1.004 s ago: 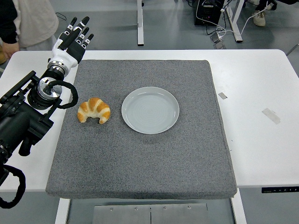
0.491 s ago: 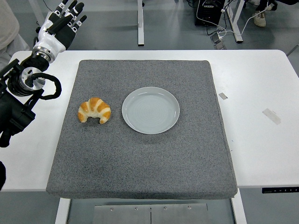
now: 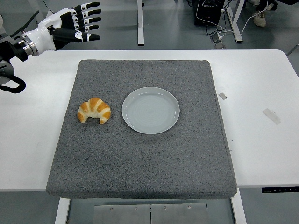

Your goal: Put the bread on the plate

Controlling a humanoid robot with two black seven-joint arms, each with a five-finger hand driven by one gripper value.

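A golden croissant (image 3: 94, 110) lies on the grey mat (image 3: 140, 158), just left of an empty pale grey plate (image 3: 150, 110) at the mat's middle. My left hand (image 3: 77, 24) is raised high above the table's far left corner, fingers (image 3: 88, 22) spread and pointing right, holding nothing. It is well back and left of the croissant. The right arm is out of view.
The mat lies on a white table (image 3: 261, 140). Bits of tape (image 3: 271, 115) are stuck on the table to the right. Table legs and cables stand on the floor beyond the far edge.
My left arm has swung up and back toward the far left corner, and the hand has turned from pointing up to pointing right. The croissant and plate have not moved.
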